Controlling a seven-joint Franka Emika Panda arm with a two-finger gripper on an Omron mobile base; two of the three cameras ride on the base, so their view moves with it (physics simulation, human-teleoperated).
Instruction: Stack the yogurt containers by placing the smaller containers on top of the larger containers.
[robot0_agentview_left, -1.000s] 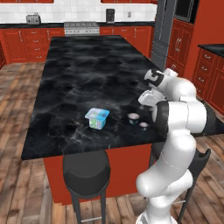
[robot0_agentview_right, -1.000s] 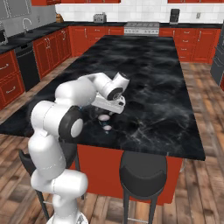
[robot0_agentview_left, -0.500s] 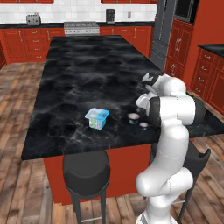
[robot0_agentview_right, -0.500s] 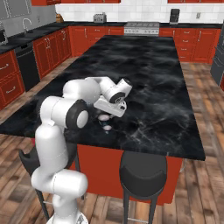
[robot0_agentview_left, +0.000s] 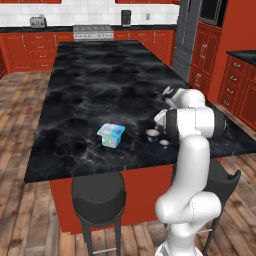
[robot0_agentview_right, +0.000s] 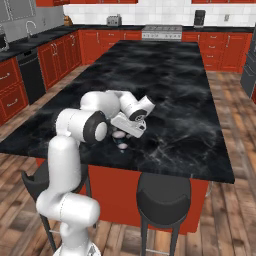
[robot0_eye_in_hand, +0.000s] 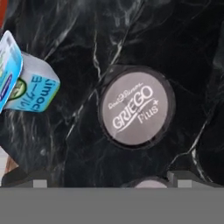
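Two smaller containers, dark round cups with pale tops, stand close together on the black marble island. The farther cup (robot0_agentview_left: 152, 135) (robot0_agentview_right: 118, 134) sits in the middle of the hand view, its lid (robot0_eye_in_hand: 135, 108) printed "GRIEGO Plus". The nearer cup (robot0_agentview_left: 164, 144) (robot0_agentview_right: 123, 146) peeks in at the bottom edge (robot0_eye_in_hand: 148, 183). The larger container, a white tub with a light-blue top (robot0_agentview_left: 111, 135) (robot0_eye_in_hand: 24, 81), stands apart to their left. My gripper (robot0_eye_in_hand: 111, 181) (robot0_agentview_right: 124, 130) hangs open just above the two cups, pointing down, holding nothing.
The cups and tub stand near the island's front edge (robot0_agentview_left: 100, 172). Two black stools (robot0_agentview_left: 99, 195) (robot0_agentview_right: 163, 192) are tucked under that edge. Red cabinets and a stove (robot0_agentview_left: 92, 31) line the far wall.
The arm has folded in closer and the hand has dropped slightly toward the two small cups. The jaws stayed open. The containers have not moved.
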